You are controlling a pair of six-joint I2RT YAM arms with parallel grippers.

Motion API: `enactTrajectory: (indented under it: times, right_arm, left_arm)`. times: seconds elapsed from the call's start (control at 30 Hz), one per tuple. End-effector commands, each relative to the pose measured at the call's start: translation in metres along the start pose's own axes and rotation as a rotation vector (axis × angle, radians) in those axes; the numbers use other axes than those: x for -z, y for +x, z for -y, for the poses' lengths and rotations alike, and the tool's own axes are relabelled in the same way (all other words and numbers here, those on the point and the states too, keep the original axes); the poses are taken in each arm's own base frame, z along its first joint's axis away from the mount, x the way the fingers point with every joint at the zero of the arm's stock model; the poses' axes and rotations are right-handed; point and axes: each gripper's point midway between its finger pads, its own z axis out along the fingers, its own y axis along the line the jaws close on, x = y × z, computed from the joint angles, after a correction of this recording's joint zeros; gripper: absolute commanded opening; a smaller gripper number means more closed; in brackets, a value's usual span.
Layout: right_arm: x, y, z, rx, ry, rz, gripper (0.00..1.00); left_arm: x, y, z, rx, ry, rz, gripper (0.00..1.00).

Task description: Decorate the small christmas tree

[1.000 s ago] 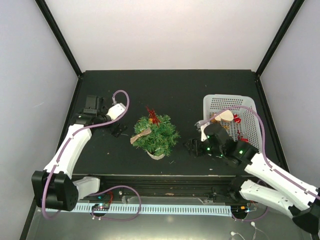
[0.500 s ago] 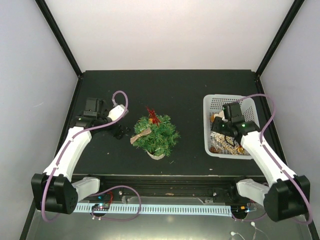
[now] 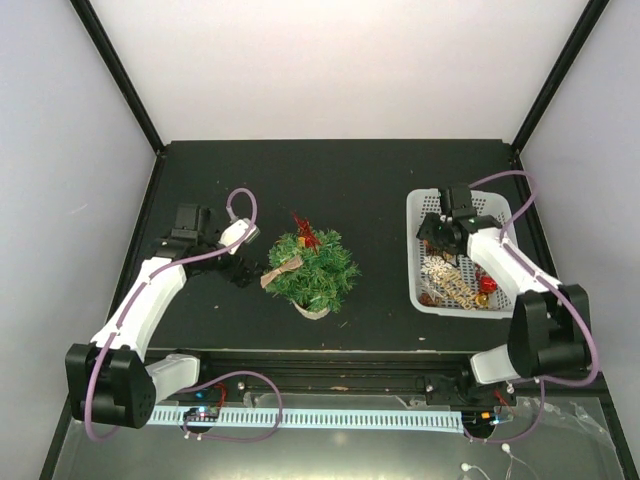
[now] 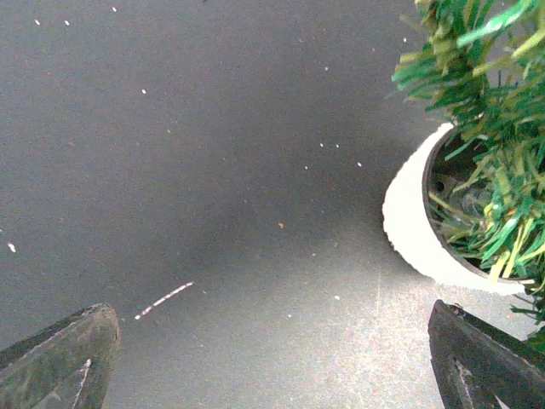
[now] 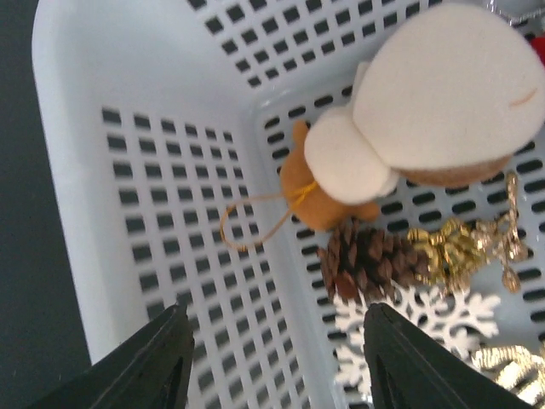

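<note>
Flat black table top point(image 3: 350, 180), tiny pale specks on it. Plain pale walls point(image 3: 330, 60) at back and sides. Black posts point(image 3: 120, 75) in corners.

Small christmas tree point(image 3: 312, 268), bushy green, in round white pot point(image 4: 409, 213), stands near middle of table.

Left gripper point(image 4: 272, 366) low over bare table, just beside pot. Fingers wide apart, nothing in them.

White plastic basket with holes point(image 3: 411, 250) on right side of table.

Right gripper point(image 5: 272, 358) over basket's far left part. Fingers apart, holding nothing. Brown pine cone point(image 5: 366, 260), cream and brown soft toy point(image 5: 443, 94), white snowflake point(image 5: 400, 319) lie inside.
</note>
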Motion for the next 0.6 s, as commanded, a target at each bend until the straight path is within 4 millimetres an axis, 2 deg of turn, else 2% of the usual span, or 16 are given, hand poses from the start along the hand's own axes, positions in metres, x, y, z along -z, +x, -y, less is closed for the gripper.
enactTrajectory:
  times: [0.0,0.33,0.57]
  right_arm:
    - [-0.012,-0.027,-0.003,-0.012,0.045,0.058,0.56]
    - [-0.042,-0.038,0.001,0.007,0.103,0.064,0.46]
    - [-0.053,-0.028,0.014,0.007,0.146,0.029,0.45]
  left_arm:
    - [-0.002,-0.001,0.005,0.024,0.037,0.022,0.99]
    - [-0.008,0.001,0.006,0.039,0.060,0.013,0.99]
    - [-0.010,0.004,0.006,0.043,0.068,0.001,0.99]
